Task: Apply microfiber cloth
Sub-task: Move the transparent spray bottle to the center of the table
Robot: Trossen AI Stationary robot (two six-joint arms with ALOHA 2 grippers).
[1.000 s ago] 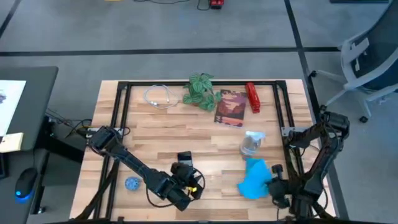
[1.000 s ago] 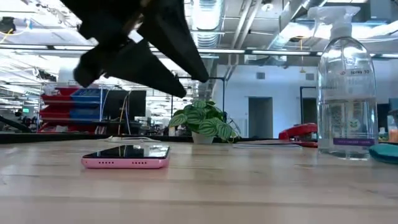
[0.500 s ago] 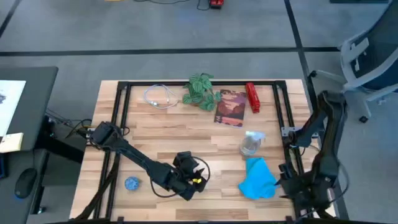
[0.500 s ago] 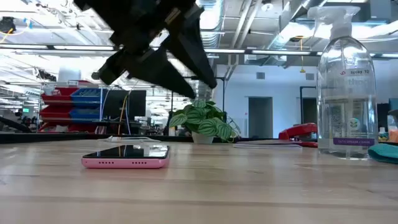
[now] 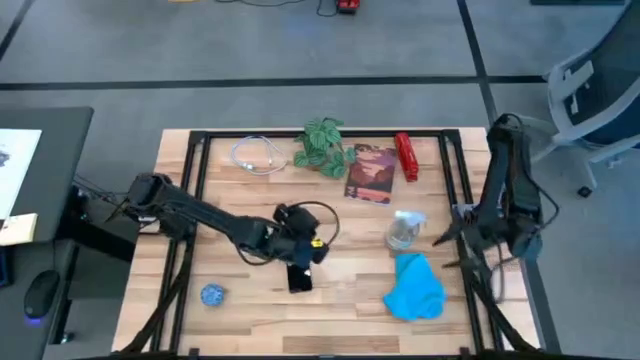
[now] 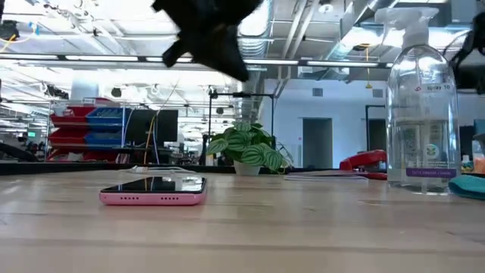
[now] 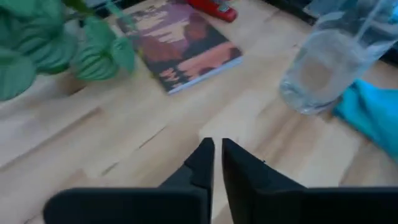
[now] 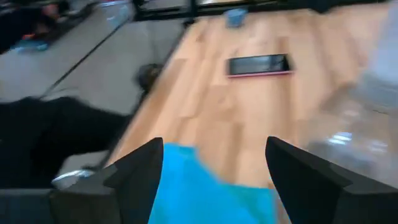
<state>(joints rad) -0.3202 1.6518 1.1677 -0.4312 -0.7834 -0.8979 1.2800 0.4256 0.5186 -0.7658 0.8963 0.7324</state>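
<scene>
The sky-blue microfiber cloth (image 5: 415, 287) lies crumpled on the table at the near right, just in front of the clear spray bottle (image 5: 403, 232). My right gripper (image 5: 445, 253) hovers open above the cloth's right side; in its wrist view the cloth (image 8: 205, 186) shows below the spread fingers. A black phone in a pink case (image 5: 300, 278) lies flat at the near middle. My left gripper (image 5: 322, 246) hangs shut, with nothing in it, high above the table just beyond the phone (image 6: 155, 189).
A potted plant (image 5: 323, 145), a book (image 5: 371, 173), a red stapler (image 5: 406, 157) and a coiled white cable (image 5: 255, 155) line the far side. A small blue ball (image 5: 212, 295) sits near left. Bare wood lies between phone and cloth.
My left gripper has risen from the near edge, passed over the phone toward the far edge and shut. My right gripper has lifted away from the cloth's right side and gone toward the far edge. The cloth and the phone stay where they were.
</scene>
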